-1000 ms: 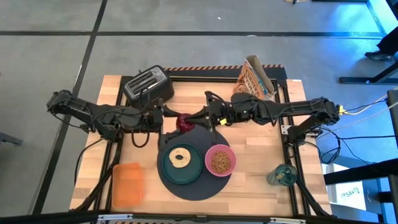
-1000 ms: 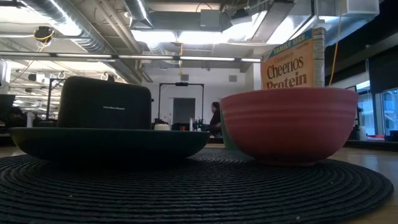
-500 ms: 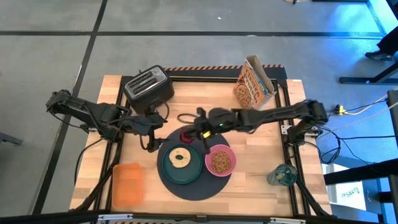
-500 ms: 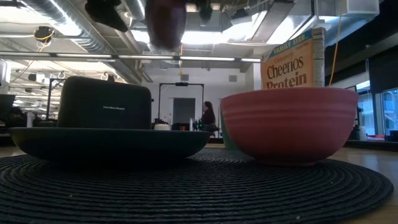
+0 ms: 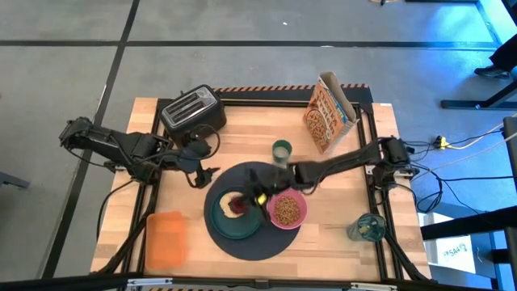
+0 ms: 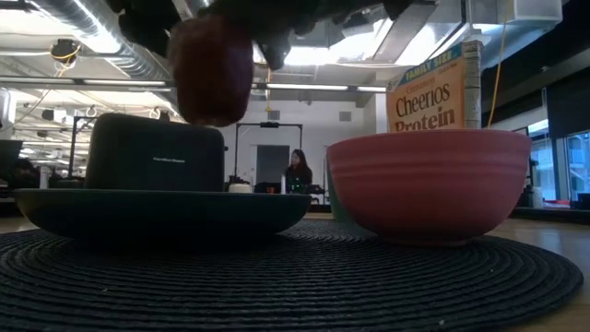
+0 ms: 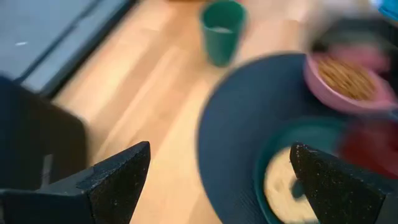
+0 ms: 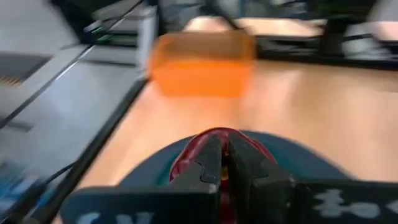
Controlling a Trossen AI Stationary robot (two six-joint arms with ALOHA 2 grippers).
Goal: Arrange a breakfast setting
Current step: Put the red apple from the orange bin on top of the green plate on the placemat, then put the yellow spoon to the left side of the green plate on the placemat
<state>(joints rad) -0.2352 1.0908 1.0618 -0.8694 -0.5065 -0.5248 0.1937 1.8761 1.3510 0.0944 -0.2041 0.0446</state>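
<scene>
The dark red fruit point(image 5: 236, 204) hangs over the teal plate point(image 5: 220, 220) and the bagel half point(image 7: 280, 184), clear of both in the low view point(image 6: 210, 69). My right gripper point(image 5: 252, 198) is shut on it from above. The plate and the pink bowl point(image 5: 286, 209) of cereal stand on the dark grey round mat point(image 5: 252, 242). The small green cup point(image 5: 281, 150) stands on the table just past the mat's far edge. My left gripper point(image 5: 200, 158) is open and empty, left of the mat near the toaster. I see no spoon. My right gripper holds the fruit at its top point(image 8: 214, 138), with its two fingers point(image 8: 208, 163) almost together above it and pointing down at a slant from the table's right. The fingers hide what lies between them. The fruit hangs below them, lifted clear of the plate.
A black toaster point(image 5: 192, 109) stands at the far left and a cereal box point(image 5: 327, 101) at the far right. An orange container point(image 5: 166, 238) lies at the near left and a glass point(image 5: 367, 228) stands at the near right. A person shows in the room behind point(image 6: 297, 171).
My right gripper has carried the fruit from just past the mat's far edge toward the table's near edge, and now holds it over the plate. In the low view the fruit has come down into sight. The green cup now shows, no longer covered by the right arm.
</scene>
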